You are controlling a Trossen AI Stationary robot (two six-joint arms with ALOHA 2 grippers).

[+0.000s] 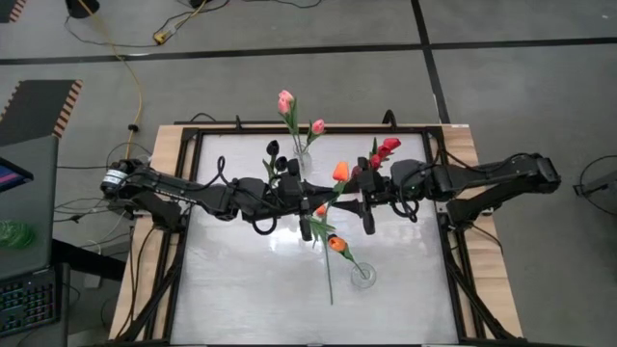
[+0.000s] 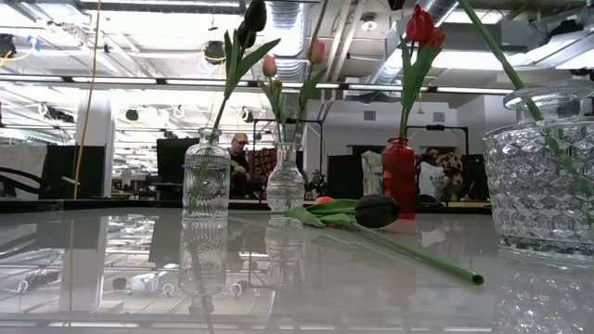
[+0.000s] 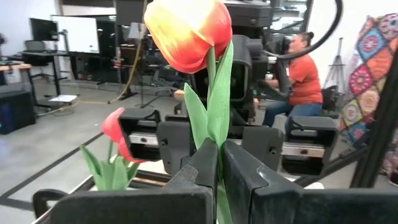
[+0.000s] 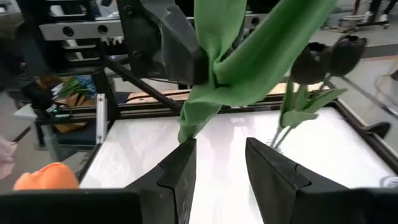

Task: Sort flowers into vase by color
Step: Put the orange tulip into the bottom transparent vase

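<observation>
The left gripper (image 3: 217,165) clenches the orange tulip (image 3: 189,31) upright by its stem; the right gripper (image 4: 217,158) waits released just beside.

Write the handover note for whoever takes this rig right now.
Left gripper: shut on an orange tulip, held upright over mid-table.
Right gripper: open, facing the left one, fingers either side of the tulip's leaf, not gripping.
Done: black tulips in the clear ribbed vase, pink ones in the narrow clear vase, red ones in the red vase, one orange in the wide cut-glass vase.
Left: the held orange tulip, plus a black tulip and an orange one lying on the table.
</observation>
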